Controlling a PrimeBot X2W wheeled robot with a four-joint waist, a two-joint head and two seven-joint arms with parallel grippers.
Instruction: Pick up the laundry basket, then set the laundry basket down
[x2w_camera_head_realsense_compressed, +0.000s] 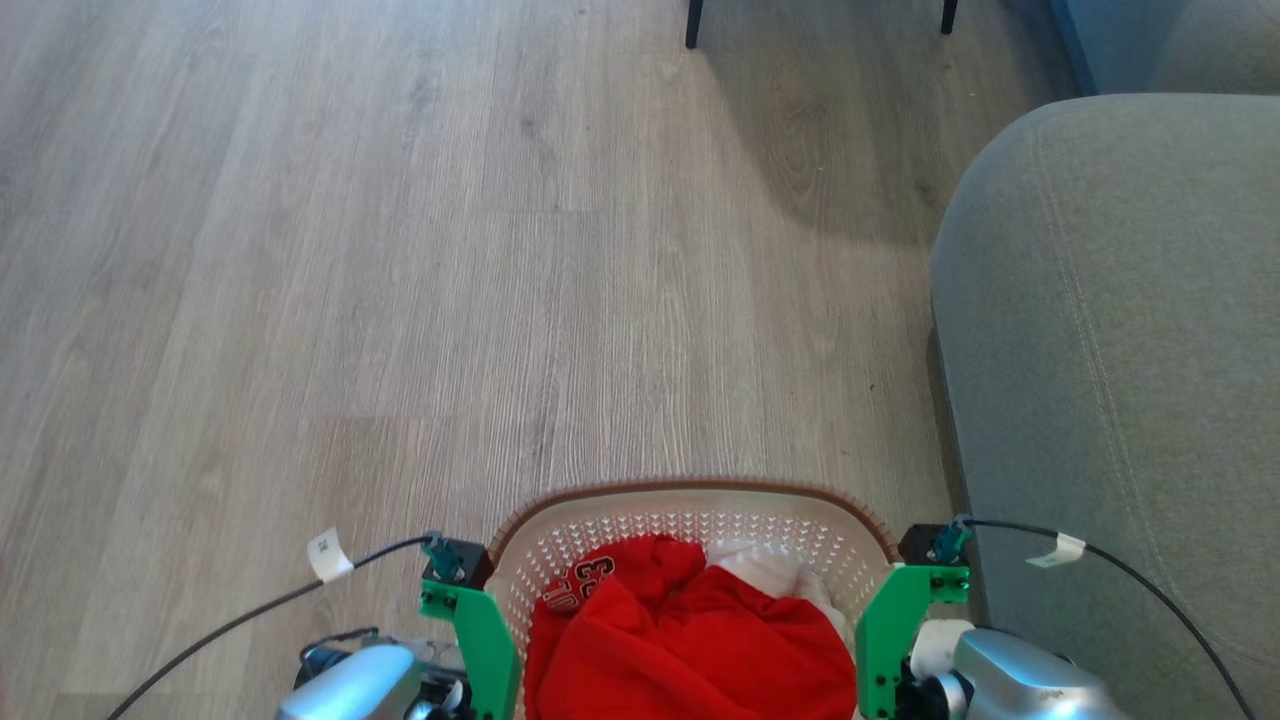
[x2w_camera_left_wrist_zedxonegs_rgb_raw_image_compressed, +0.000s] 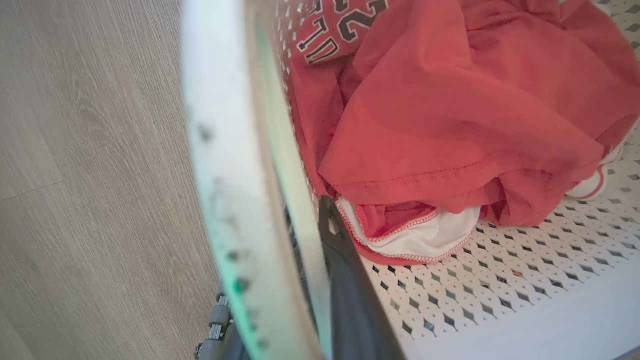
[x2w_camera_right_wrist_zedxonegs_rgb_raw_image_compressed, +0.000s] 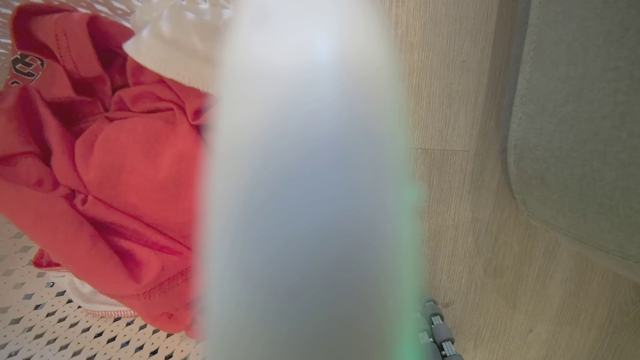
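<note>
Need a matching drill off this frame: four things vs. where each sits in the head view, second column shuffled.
Things:
1. laundry basket
2. red garment
3. grey sofa
4. dark furniture legs

Places in the head view:
A. top edge
B. inside the basket
C. right side
D. bottom centre

Pairs: 1-D, 2-B, 3-C, 4-A
</note>
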